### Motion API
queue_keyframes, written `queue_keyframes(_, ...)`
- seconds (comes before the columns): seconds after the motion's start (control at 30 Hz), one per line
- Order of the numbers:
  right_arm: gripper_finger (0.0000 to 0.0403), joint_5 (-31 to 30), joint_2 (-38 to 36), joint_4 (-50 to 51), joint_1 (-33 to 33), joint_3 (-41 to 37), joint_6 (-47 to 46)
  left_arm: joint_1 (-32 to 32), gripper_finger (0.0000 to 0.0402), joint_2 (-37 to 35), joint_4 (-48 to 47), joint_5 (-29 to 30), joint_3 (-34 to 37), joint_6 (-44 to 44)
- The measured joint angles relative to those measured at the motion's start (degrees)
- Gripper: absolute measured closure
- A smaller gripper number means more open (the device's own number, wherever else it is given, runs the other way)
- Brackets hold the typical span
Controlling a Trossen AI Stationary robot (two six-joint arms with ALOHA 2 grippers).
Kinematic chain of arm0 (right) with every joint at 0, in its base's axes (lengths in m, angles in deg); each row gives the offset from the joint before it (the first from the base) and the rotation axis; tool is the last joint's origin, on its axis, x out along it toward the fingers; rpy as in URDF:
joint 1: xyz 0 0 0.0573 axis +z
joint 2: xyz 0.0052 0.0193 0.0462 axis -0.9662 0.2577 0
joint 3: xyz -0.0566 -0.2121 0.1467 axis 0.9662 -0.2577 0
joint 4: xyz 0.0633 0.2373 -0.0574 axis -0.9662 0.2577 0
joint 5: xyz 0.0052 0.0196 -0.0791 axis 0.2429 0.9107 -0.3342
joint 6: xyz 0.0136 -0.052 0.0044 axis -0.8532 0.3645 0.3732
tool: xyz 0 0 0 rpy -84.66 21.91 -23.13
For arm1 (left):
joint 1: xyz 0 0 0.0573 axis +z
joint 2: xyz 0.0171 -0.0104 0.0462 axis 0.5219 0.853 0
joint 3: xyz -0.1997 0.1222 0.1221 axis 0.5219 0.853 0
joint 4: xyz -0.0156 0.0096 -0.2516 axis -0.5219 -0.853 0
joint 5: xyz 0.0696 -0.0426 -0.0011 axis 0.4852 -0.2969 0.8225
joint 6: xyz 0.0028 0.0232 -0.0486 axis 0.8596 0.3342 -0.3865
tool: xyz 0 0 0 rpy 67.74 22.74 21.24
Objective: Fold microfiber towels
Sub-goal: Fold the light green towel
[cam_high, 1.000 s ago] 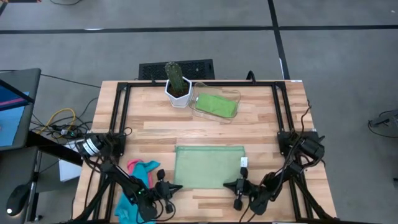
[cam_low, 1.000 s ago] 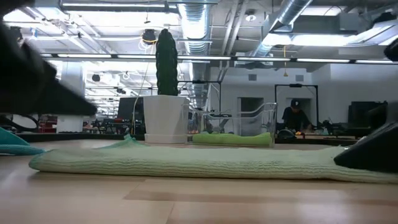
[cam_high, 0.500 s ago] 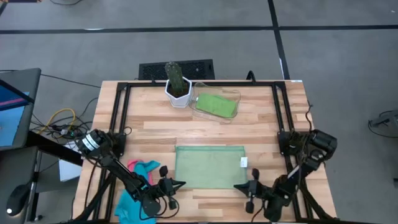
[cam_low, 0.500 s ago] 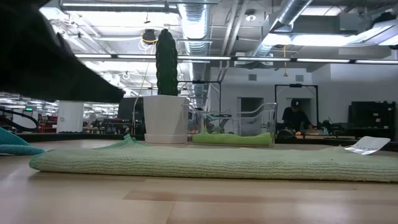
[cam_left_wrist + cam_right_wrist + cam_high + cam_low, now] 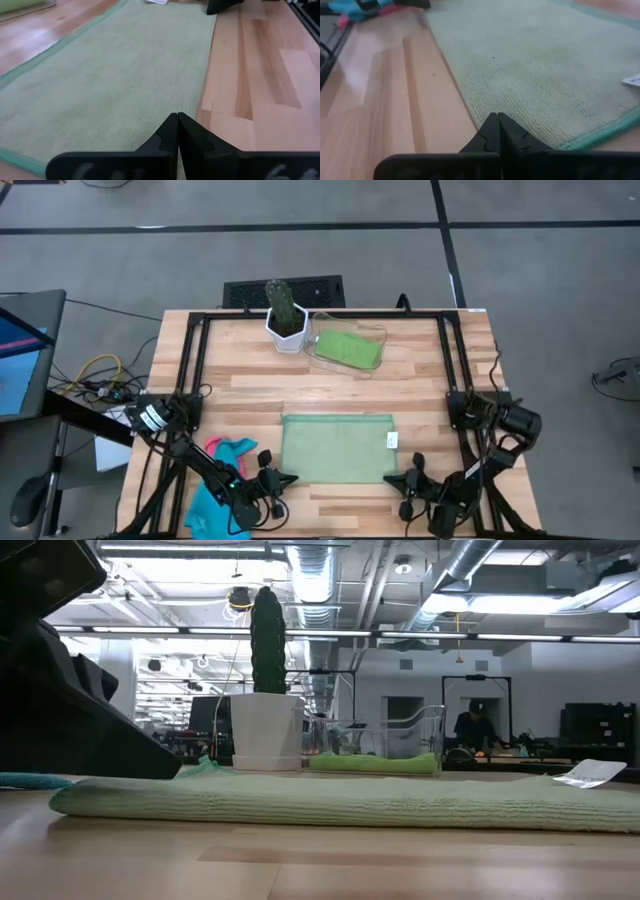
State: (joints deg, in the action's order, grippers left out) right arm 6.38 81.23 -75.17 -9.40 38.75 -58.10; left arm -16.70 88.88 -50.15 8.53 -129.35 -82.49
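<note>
A light green microfiber towel [image 5: 337, 447] lies flat on the wooden table, a white tag [image 5: 392, 441] at its right end. My left gripper [image 5: 290, 478] is shut, its tip [image 5: 177, 117] at the towel's near edge by the near-left corner. My right gripper [image 5: 386, 478] is shut too, its tip [image 5: 493, 116] at the same edge by the near-right corner. A pink towel [image 5: 232, 448] and a turquoise one [image 5: 204, 506] lie bunched at the near left. Another green towel [image 5: 347, 348] lies in a clear tray. My left gripper's shut tip stands low at the towel's near edge [image 5: 200, 102], slanting down from the near left; whether it touches the cloth I cannot tell. My right gripper's shut tip stands at the near edge [image 5: 470, 107], slanting down from the near right; whether it touches I cannot tell.
A cactus in a white pot [image 5: 285, 318] stands at the far middle beside the clear tray [image 5: 372, 335]. A black frame [image 5: 195, 370] runs around the table's sides. Bare wood lies between the flat towel and the tray.
My right gripper has drawn back toward the table's right edge, from over the towel's near-right part to its corner, and has left the low view. The towel has stayed flat. My left gripper has sunk a little at the near-left corner.
</note>
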Motion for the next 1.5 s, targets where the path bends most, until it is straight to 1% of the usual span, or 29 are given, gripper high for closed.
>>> queue_keyframes(0.07, 0.0392, 2.5, -2.8, 4.0, 0.1, 0.3, -0.3, 0.0, 0.0402, 0.0, 0.3, 0.0, 0.0, 0.5)
queue_keyframes(0.2, 0.0380, 2.5, -9.6, 8.2, 0.3, 0.6, 3.2, 0.2, 0.0402, -0.1, 2.3, 1.3, 0.0, 2.0)
queue_keyframes(0.3, 0.0363, 2.9, -14.4, 10.5, 0.1, 0.6, 6.8, 0.5, 0.0402, -0.1, 6.0, 1.5, 0.0, 6.3)
queue_keyframes(0.37, 0.0350, 5.1, -17.8, 12.0, 0.0, 0.6, 8.5, 0.7, 0.0401, -0.9, 8.0, 0.8, 0.0, 10.5)
queue_keyframes(0.47, 0.0331, 13.8, -21.6, 15.1, -1.0, 0.6, 11.7, 1.0, 0.0401, -3.1, 8.3, 0.4, 0.0, 14.3)
queue_keyframes(0.53, 0.0316, 19.8, -22.9, 16.7, -2.2, 0.6, 12.6, 1.4, 0.0401, -5.3, 7.4, 0.8, 0.0, 15.9)
queue_keyframes(0.63, 0.0292, 28.8, -22.9, 18.6, -4.1, 0.6, 14.8, 2.1, 0.0401, -8.7, 5.7, 0.9, 0.0, 18.1)
queue_keyframes(0.7, 0.0275, 32.8, -22.0, 18.5, -5.3, 0.6, 17.1, 2.6, 0.0401, -10.4, 3.7, 0.6, 0.0, 18.9)
queue_keyframes(0.73, 0.0266, 33.9, -21.5, 18.3, -5.9, 0.6, 18.1, 2.9, 0.0401, -11.1, 2.9, 0.5, 0.0, 18.9)
queue_keyframes(0.83, 0.0239, 34.4, -20.3, 18.0, -7.3, 1.7, 21.8, 3.5, 0.0401, -12.0, 1.0, 0.1, 0.0, 18.7)
queue_keyframes(0.97, 0.0207, 33.4, -20.0, 17.9, -8.5, 4.6, 27.7, 4.2, 0.0401, -12.0, -0.5, -4.3, 0.0, 18.9)
queue_keyframes(1.03, 0.0198, 33.3, -20.0, 18.0, -8.9, 5.7, 30.4, 4.5, 0.0401, -12.0, -0.9, -5.8, 0.0, 18.6)
queue_keyframes(1.13, 0.0195, 33.1, -19.9, 19.6, -9.2, 5.8, 31.7, 4.6, 0.0401, -12.0, -0.7, -5.9, 0.0, 18.8)
queue_keyframes(1.27, 0.0203, 32.2, -17.6, 22.0, -9.2, 5.8, 32.0, 4.9, 0.0401, -11.9, -0.7, -5.8, 0.0, 19.1)
queue_keyframes(1.5, 0.0209, 33.0, -12.2, 18.9, -9.1, 5.8, 31.8, 5.3, 0.0401, -11.9, -2.3, -7.0, 0.0, 18.5)
